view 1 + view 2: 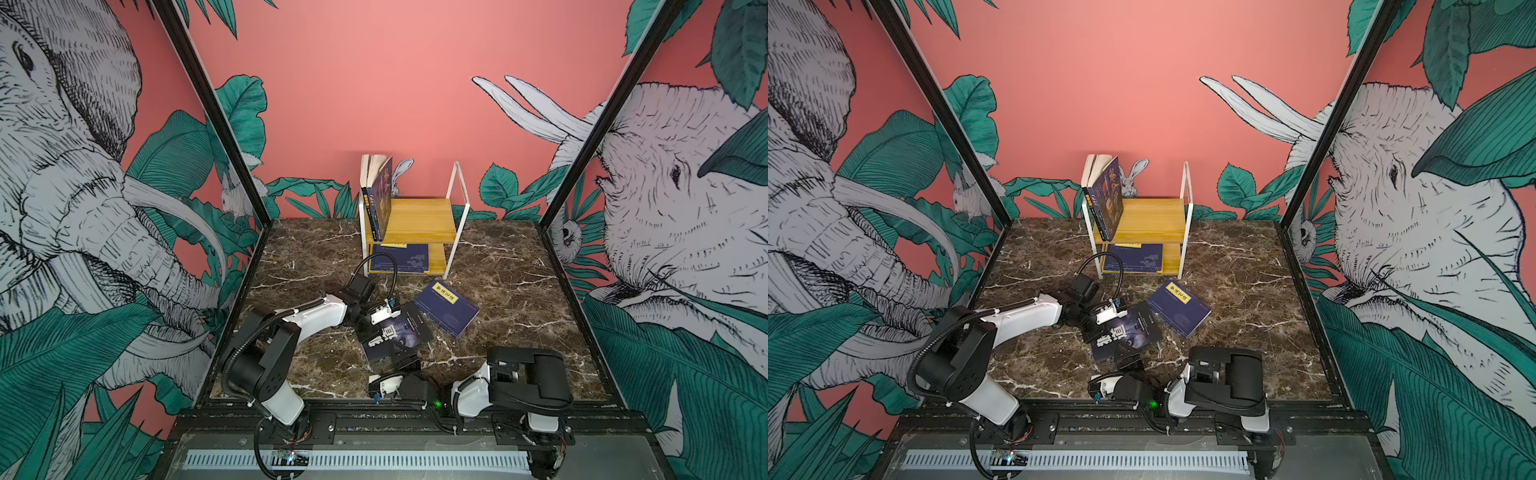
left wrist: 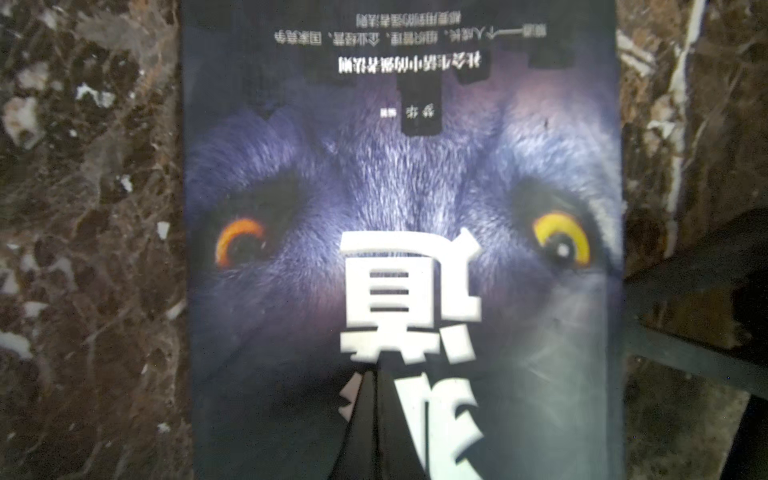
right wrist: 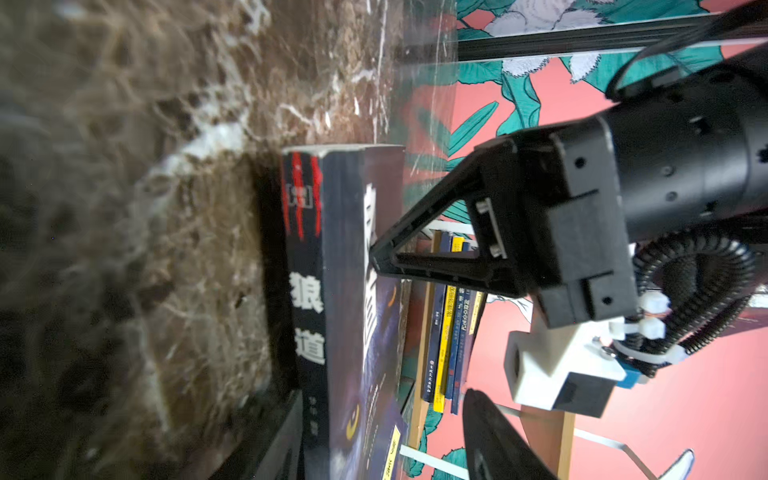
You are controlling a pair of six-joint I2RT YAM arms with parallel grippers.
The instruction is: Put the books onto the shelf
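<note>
1. The dark book [image 1: 395, 332] has a blue-black cover with a wolf's face and big white characters. It lies cover up on the marble table [image 1: 519, 291], right under the tip of your left gripper and between the fingers of your right gripper
2. Your left gripper [image 2: 373, 390] is pinched to a point, fingers together. Its tip rests on the cover by the white characters and it grips nothing
3. Your right gripper [image 1: 401, 356] stands partly spread around the book's spine edge. One finger sits low by the table and the other hangs above the cover with a gap; I cannot tell whether the low one touches the book
4. Both wrist views show the wolf's amber eyes and the small, blurred lines of text
5. Only the right wrist view shows the spine, which has white characters and red slash marks
6. The top views show the rest:
   - The navy book [image 1: 446, 307] with a yellow label lies just beyond your right gripper.
   - The shelf [image 1: 419, 220] stands farther out past both grippers.
   - The upright books [image 1: 378, 195] stand on its top board, at the end on your left gripper's side.
   - One flat book [image 1: 399, 257] lies on the lower board
</note>
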